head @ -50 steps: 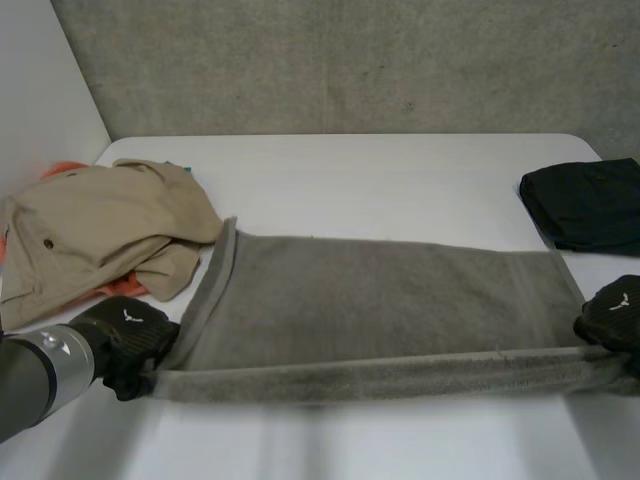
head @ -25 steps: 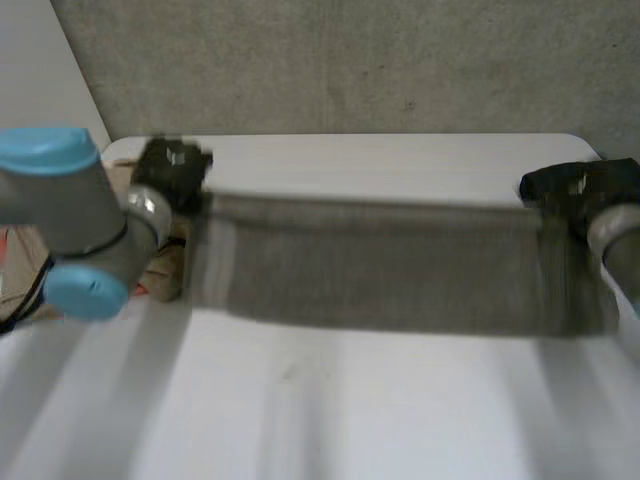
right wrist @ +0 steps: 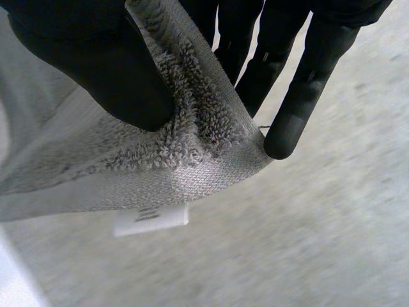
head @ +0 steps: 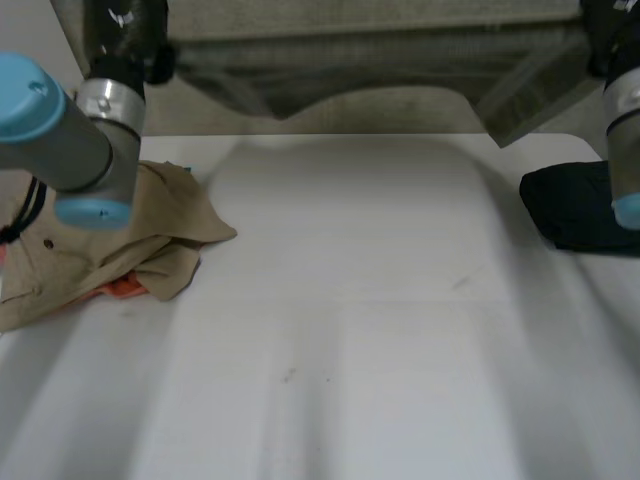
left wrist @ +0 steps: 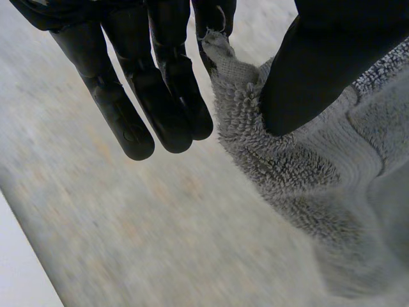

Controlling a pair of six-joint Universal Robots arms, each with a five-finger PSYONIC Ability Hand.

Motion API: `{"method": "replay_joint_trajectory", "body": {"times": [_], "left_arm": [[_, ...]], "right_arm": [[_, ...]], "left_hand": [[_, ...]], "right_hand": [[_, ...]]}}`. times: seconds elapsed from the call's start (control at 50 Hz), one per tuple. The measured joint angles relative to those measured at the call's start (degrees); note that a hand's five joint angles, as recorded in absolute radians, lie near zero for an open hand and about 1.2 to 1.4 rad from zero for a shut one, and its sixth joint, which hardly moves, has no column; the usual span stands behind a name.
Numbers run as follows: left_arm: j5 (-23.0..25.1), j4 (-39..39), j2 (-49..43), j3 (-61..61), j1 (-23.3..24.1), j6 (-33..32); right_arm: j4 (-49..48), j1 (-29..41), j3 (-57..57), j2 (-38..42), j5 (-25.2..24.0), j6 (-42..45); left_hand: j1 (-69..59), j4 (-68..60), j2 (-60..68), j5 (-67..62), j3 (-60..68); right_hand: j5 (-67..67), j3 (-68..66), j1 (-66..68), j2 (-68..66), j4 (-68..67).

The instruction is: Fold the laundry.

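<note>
Pinching a corner each between thumb and fingers, left hand point(left wrist: 319, 64) and right hand point(right wrist: 83, 57) hold up a looped-pile grey towel point(head: 370, 55).

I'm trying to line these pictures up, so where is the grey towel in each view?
Head view: the grey towel hangs stretched between the left hand and the right hand, above the table.
Left wrist view: its corner is pinched by the left hand.
Right wrist view: its corner, with the white label, is pinched by the right hand.
Shared landmark: the black hands at the towel's corners.
</note>
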State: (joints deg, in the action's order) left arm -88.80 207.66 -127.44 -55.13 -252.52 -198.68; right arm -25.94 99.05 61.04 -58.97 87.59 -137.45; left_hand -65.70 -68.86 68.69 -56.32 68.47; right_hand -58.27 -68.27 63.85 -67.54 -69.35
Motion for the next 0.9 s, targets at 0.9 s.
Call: {"method": "replay_joint_trajectory", "body": {"times": [0.9], "left_arm": [[0.08, -26.03, 23.56, -48.58, 3.39, -14.37]], "right_arm": [[31.45, -14.47, 43.23, -20.24, -8.67, 24.04]], "left_hand": [[0.00, 0.00, 0.02, 0.00, 0.01]], "right_hand": [[0.00, -0.05, 0.00, 0.00, -0.02]]}}
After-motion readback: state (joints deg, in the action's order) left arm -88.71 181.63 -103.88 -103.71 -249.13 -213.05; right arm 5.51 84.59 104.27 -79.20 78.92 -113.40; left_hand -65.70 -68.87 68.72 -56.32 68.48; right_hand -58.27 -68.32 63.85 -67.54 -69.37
